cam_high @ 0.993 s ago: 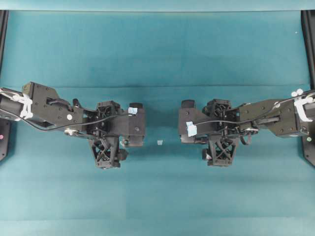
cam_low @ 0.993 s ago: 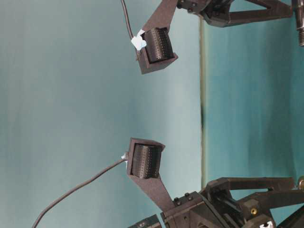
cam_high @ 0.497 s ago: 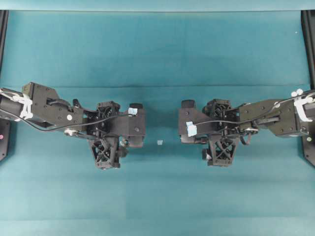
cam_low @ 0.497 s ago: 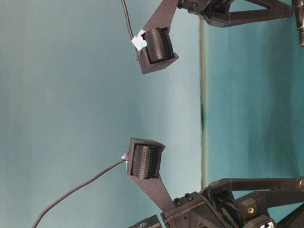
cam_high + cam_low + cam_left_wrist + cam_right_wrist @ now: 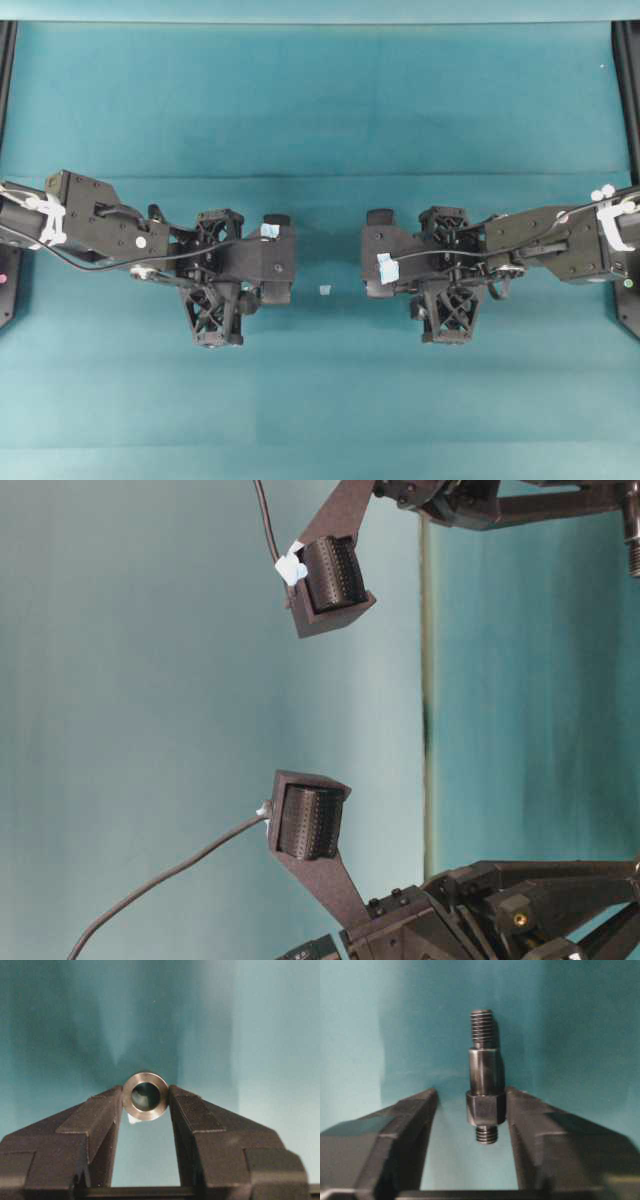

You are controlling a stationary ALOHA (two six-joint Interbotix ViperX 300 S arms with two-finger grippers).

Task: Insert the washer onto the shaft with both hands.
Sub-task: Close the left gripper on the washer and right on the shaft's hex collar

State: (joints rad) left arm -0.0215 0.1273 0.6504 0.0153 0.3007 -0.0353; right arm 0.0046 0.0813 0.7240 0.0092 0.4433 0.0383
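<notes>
The washer and the shaft share a wide teal counter (image 5: 320, 100), across which my two arms reach in from either side, their ends facing each other and well apart. My right hand (image 5: 470, 1110) is partly open around the shaft (image 5: 484, 1075). One finger (image 5: 530, 1115) touches the shaft's thick collar, while the other finger (image 5: 415, 1115) stands off it with a strip of counter showing between. The dark stepped pin points straight away from my wrist, with a threaded end far out and a short threaded stub near. My left hand (image 5: 145, 1105) has closed in on the washer (image 5: 145, 1115). Both fingertips (image 5: 100, 1115) press its rim from either side, and its dark hole faces my wrist camera. From overhead, my hands hide both parts. A tiny pale tape scrap (image 5: 324, 289) lies on the counter in the gap between the hands.
</notes>
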